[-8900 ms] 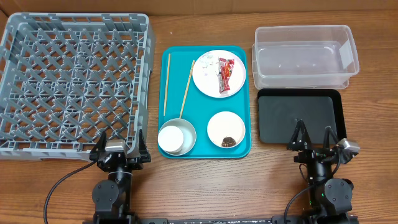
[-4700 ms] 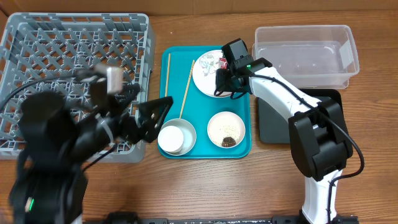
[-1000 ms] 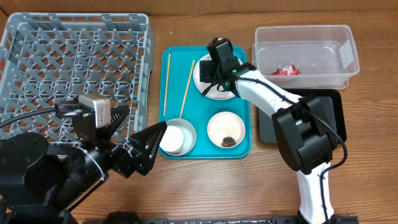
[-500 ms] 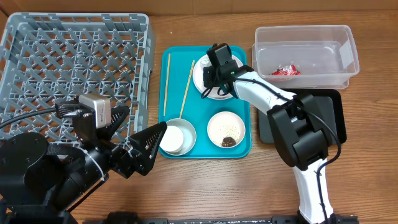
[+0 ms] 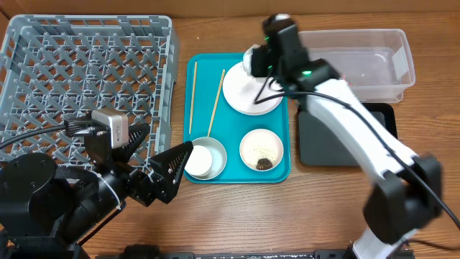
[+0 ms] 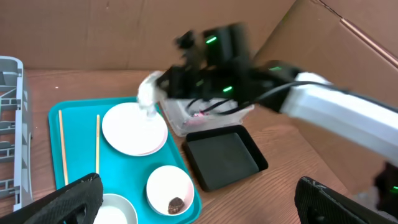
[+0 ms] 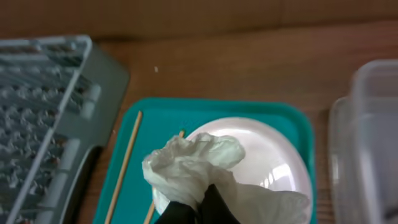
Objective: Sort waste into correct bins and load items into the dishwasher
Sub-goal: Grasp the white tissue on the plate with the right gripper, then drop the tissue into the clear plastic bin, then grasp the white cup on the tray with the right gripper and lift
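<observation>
Right fingers [image 7: 208, 205] pinch the crumpled white napkin [image 7: 186, 165] above the white plate [image 7: 273, 155]; left fingers [image 5: 172, 162] gape wide, holding nothing, high up by the dish rack's front-right edge.

- Overhead: looks straight down from high up, taking in everything from the dish rack [image 5: 86, 86] to the clear tub [image 5: 352, 33].
- Left wrist: sits high, facing obliquely across the teal tray [image 6: 79, 155].
- Right wrist: hangs close above the white plate [image 7: 273, 152], common to all three views.
</observation>
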You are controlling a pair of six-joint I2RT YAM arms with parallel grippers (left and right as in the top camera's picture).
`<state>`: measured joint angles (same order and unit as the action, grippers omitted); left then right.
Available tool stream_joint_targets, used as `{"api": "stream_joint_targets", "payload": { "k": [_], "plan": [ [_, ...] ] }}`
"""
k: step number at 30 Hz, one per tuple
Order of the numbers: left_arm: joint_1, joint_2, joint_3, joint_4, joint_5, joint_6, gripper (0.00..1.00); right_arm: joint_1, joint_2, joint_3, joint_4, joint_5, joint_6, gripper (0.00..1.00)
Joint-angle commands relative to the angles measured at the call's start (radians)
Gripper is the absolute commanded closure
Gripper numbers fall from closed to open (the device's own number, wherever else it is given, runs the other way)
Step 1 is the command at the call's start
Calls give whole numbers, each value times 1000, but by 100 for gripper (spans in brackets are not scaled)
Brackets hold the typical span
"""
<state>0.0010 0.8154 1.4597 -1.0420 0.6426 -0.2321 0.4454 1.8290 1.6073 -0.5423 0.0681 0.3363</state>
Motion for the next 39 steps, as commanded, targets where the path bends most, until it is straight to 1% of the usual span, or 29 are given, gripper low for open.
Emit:
{"api": "stream_joint_targets", "payload": {
  "k": [1,8,11,12,13,14,15,16,19,23,28,31,33,35,39],
  "plan": [
    [5,-4,16,-2,4,16,0,-67,-42,4,-27,29,4,96],
    [5,-4,16,-2,4,16,0,-223,-53,3,-148,27,8,96],
    [5,-4,16,-2,4,16,0,-266,-42,2,-201,27,2,96],
    [5,-4,16,-2,4,16,0,-275,-38,2,-225,23,-5,90],
    [5,-4,16,-2,4,16,0,-279,-38,2,-241,19,-9,69],
    [5,-4,16,-2,4,16,0,-281,-38,2,-265,10,-15,55],
    [5,-4,16,-2,4,16,0,-280,-47,6,-286,-5,-28,51],
    [5,-4,16,-2,4,16,0,-280,-57,6,-300,-16,-37,50],
    [5,-4,16,-2,4,16,0,-272,-113,7,-330,-52,-45,50],
    [5,-4,16,-2,4,16,0,-248,-217,7,-382,-168,-45,50],
    [5,-4,16,-2,4,16,0,-145,-309,7,-503,-308,-45,48],
    [5,-4,16,-2,4,16,0,-47,-314,3,-594,-313,-45,47],
    [5,-4,16,-2,4,16,0,19,-307,-17,-613,-311,-23,47],
    [5,-4,16,-2,4,16,0,91,-295,-51,-606,-289,28,48],
    [5,-4,16,-2,4,16,0,205,-247,-140,-555,-177,154,50]
  ]
}}
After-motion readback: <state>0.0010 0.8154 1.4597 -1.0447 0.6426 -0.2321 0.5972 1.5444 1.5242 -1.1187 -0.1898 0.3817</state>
